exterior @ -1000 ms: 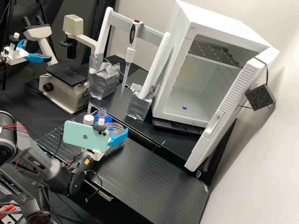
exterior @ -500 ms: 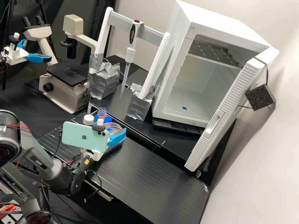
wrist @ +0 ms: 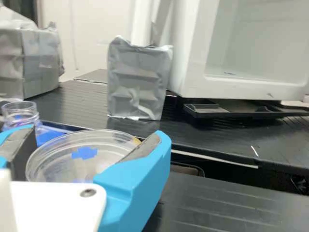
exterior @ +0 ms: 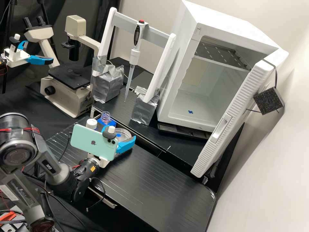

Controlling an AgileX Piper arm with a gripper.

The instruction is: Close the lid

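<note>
In the high view, my gripper (exterior: 120, 132) is at the bench's middle, its two blue fingers set apart on either side of a clear round dish (exterior: 125, 131) marked with a blue patch. The wrist view shows the gripper (wrist: 95, 136) with its fingers against opposite sides of the clear round dish (wrist: 113, 145), shut on it. A second, smaller blue spot shows lower through the clear wall. I cannot tell lid from base here. The phone and the near finger hide part of the dish in the high view.
Behind the dish are a clear open bottle (exterior: 105, 116) in a blue holder and a white cap (exterior: 91, 123). Foil-wrapped stand feet (exterior: 144, 109), a hanging pipette (exterior: 135, 56), a microscope (exterior: 69, 82) and an open white incubator (exterior: 180, 109) stand farther back.
The gripper and the dish have shifted together, first slightly left, then right and a little nearer. The white cap and the bottle have stayed put.
</note>
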